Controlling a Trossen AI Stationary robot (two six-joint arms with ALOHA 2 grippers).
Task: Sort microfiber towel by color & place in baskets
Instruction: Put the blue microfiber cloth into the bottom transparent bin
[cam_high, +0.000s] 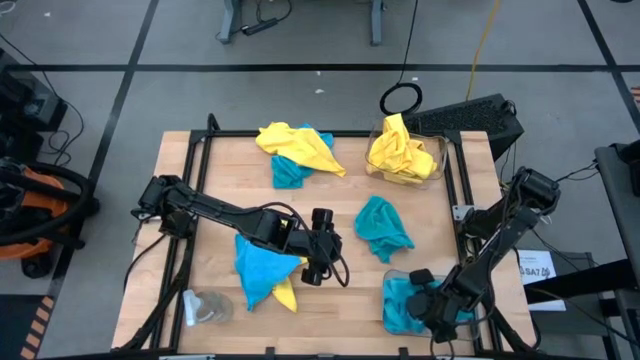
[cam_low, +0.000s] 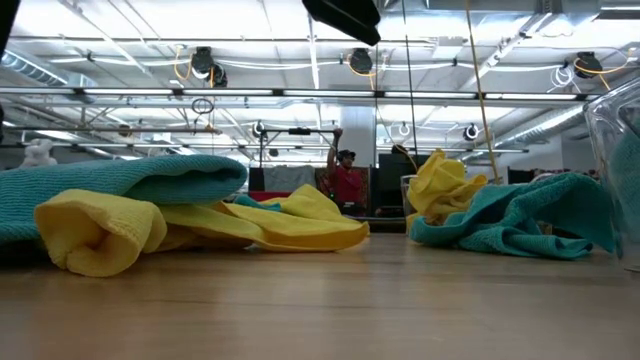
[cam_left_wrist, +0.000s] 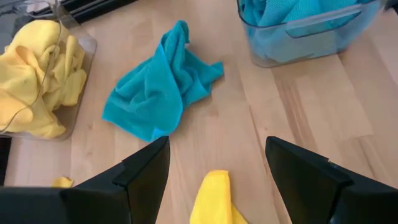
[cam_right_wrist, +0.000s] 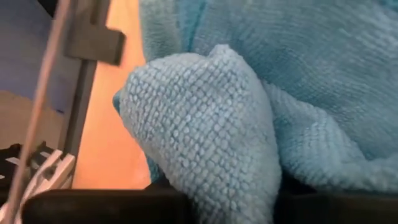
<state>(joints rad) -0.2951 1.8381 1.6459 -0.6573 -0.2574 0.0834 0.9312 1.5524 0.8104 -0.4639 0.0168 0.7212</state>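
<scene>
Table: pale wood, ringed by a dark frame; seen whole in the high view.
Yellow bin: clear plastic, at the far right corner; filled with yellow towels piled above its rim.
Blue bin: clear plastic, at the near right corner; holds turquoise towels, as the left wrist view also shows.
Loose blue towel: crumpled alone on bare wood near the table's middle, between the two bins and apart from both.
Far pile: a yellow towel draped over a turquoise towel, touching, at the far middle of the table.
Near pile: a turquoise towel lying over a yellow towel, near the left front.
Left gripper: well above the table just beside the near pile; fingers spread apart with nothing between them; a yellow towel tip lies on the wood below the gap.
Right gripper: lowered into the blue bin, buried in turquoise cloth; whether its fingers are apart or together cannot be told.
Round glass object: small, clear, at the near left corner.
Black ring: on the floor beyond the far edge.
Background: a person stands far off in the low view.
</scene>
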